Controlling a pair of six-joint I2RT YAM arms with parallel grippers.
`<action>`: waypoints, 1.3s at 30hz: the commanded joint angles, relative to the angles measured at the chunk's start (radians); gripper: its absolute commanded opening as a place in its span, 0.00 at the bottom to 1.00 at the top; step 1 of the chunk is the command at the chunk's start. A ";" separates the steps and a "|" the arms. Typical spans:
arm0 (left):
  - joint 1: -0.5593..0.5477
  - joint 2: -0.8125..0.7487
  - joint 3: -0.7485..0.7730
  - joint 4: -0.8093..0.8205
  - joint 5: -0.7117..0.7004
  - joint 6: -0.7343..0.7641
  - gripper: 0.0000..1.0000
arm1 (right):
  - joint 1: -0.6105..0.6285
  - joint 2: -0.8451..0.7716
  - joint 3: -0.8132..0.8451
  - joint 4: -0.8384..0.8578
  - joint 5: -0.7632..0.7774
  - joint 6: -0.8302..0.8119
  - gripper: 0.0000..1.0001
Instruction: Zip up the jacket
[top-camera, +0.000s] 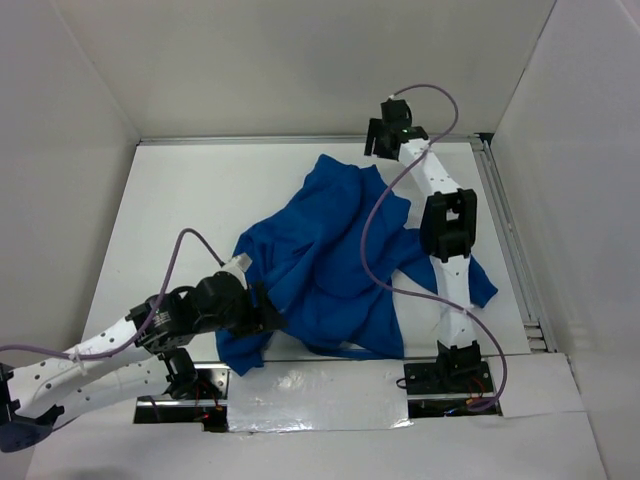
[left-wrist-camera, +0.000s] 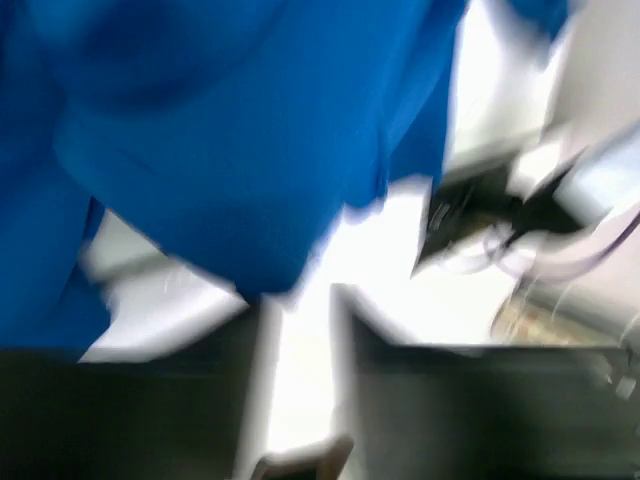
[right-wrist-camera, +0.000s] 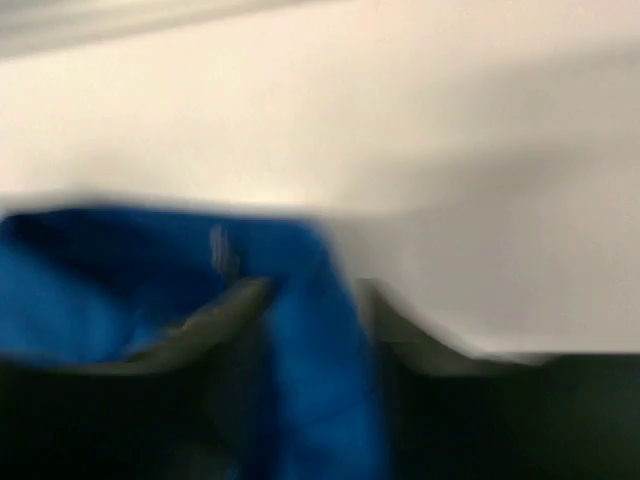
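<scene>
My left claw (top-camera: 270, 315) sat at the near-left edge of the jacket (top-camera: 330, 270), fingers slightly parted, only bare counter (top-camera: 180, 200) between them. The jacket lay crumpled mid-counter, its long axis running near-left to far-right. At its far end hung my right claw (top-camera: 383, 138); through the blur I couldn't tell its grip

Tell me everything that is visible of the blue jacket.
The jacket is royal-blue soft cloth, crumpled in a loose heap on the middle of the white table, not spread flat. Its zipper cannot be made out. The right arm reaches over its right side; the left gripper is at its near left edge.
</scene>
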 joint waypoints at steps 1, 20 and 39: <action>-0.037 -0.017 0.004 -0.130 0.136 0.005 0.86 | -0.061 -0.105 0.048 0.299 -0.021 -0.084 0.99; 0.181 0.283 0.340 -0.076 -0.073 0.304 0.99 | -0.166 -1.228 -1.103 0.341 -0.192 0.181 1.00; 0.649 1.270 0.834 0.056 0.281 0.539 0.88 | -0.035 -0.751 -1.167 0.367 -0.287 0.250 1.00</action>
